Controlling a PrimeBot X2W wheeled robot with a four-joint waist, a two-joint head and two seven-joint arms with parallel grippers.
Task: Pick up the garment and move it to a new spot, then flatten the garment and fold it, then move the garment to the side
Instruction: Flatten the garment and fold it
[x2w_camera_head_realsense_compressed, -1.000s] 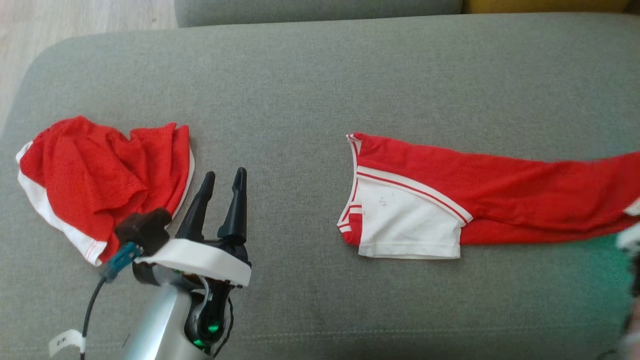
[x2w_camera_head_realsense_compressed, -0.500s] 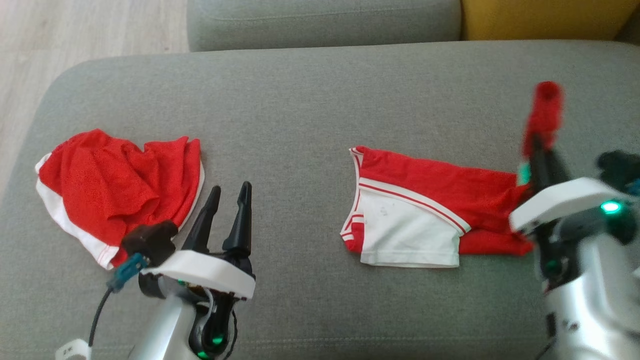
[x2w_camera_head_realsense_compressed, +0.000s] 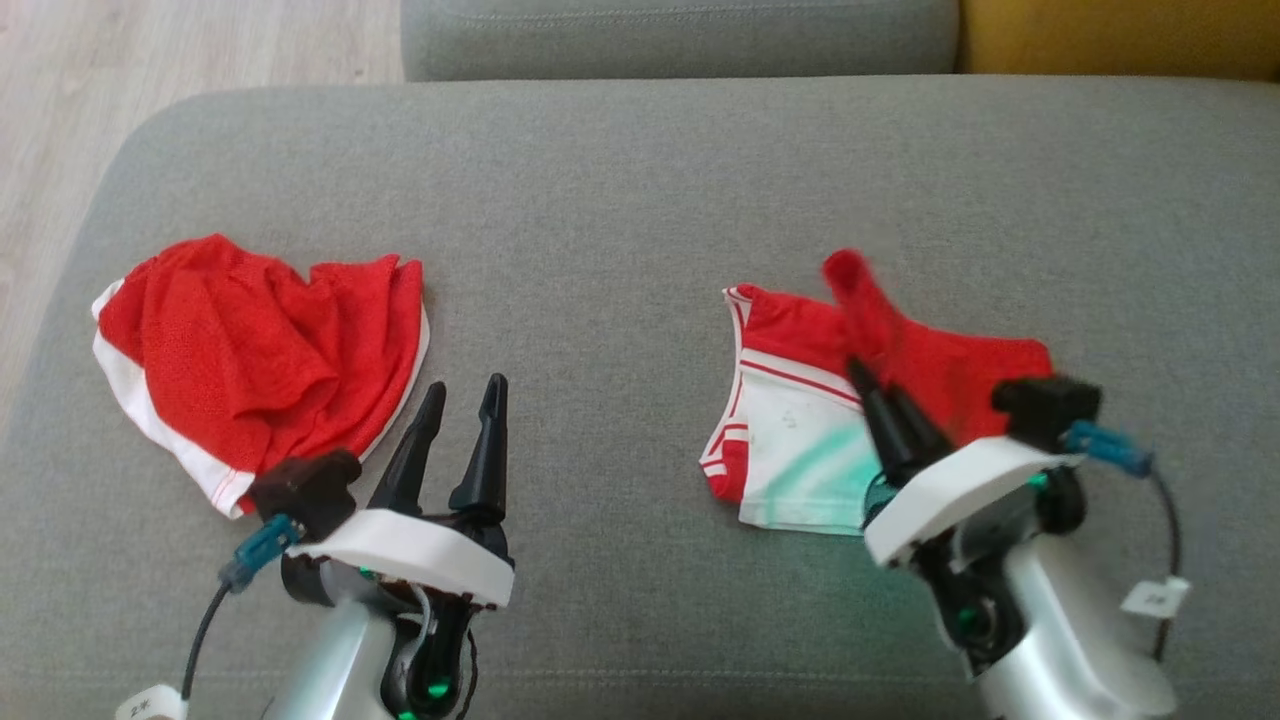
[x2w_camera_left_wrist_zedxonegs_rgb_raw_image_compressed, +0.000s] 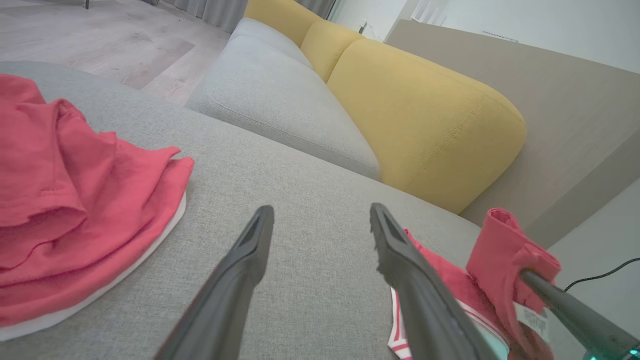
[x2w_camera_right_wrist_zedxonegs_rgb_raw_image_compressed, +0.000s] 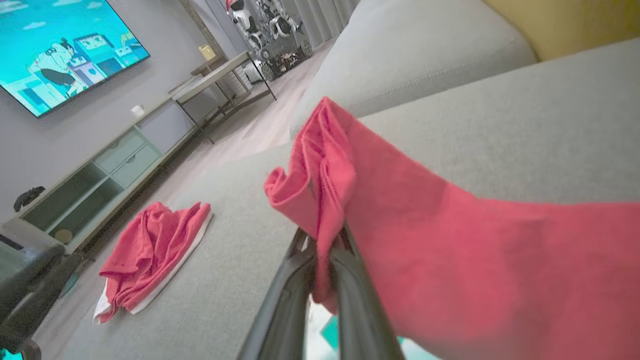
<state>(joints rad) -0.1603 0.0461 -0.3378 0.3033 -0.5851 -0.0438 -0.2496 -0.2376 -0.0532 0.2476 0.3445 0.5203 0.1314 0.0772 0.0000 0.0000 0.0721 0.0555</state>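
The garment (x2w_camera_head_realsense_compressed: 800, 455), red with a white panel and red-white trim, lies right of centre on the grey sofa seat (x2w_camera_head_realsense_compressed: 640, 180). My right gripper (x2w_camera_head_realsense_compressed: 868, 378) is shut on its red far end and holds it lifted and doubled back leftward over the rest. In the right wrist view that red cloth (x2w_camera_right_wrist_zedxonegs_rgb_raw_image_compressed: 450, 250) drapes from the shut right gripper (x2w_camera_right_wrist_zedxonegs_rgb_raw_image_compressed: 322, 240). My left gripper (x2w_camera_head_realsense_compressed: 465, 388) stands open and holds nothing, just right of a second, crumpled red-and-white garment (x2w_camera_head_realsense_compressed: 250, 340). The left wrist view shows the open left gripper (x2w_camera_left_wrist_zedxonegs_rgb_raw_image_compressed: 320, 212) above bare seat fabric, beside the crumpled garment (x2w_camera_left_wrist_zedxonegs_rgb_raw_image_compressed: 60, 200).
A grey back cushion (x2w_camera_head_realsense_compressed: 680, 40) and a yellow cushion (x2w_camera_left_wrist_zedxonegs_rgb_raw_image_compressed: 425, 115) border the seat's far side. Wood floor (x2w_camera_head_realsense_compressed: 200, 40) lies past the seat's rounded left end. A television (x2w_camera_right_wrist_zedxonegs_rgb_raw_image_compressed: 65, 45) and a low console (x2w_camera_right_wrist_zedxonegs_rgb_raw_image_compressed: 100, 170) stand across the room.
My right gripper came in from the right with the garment's red end and carried it left, doubling the long stretched cloth over itself. The camera shifted a little. The left gripper stayed put.
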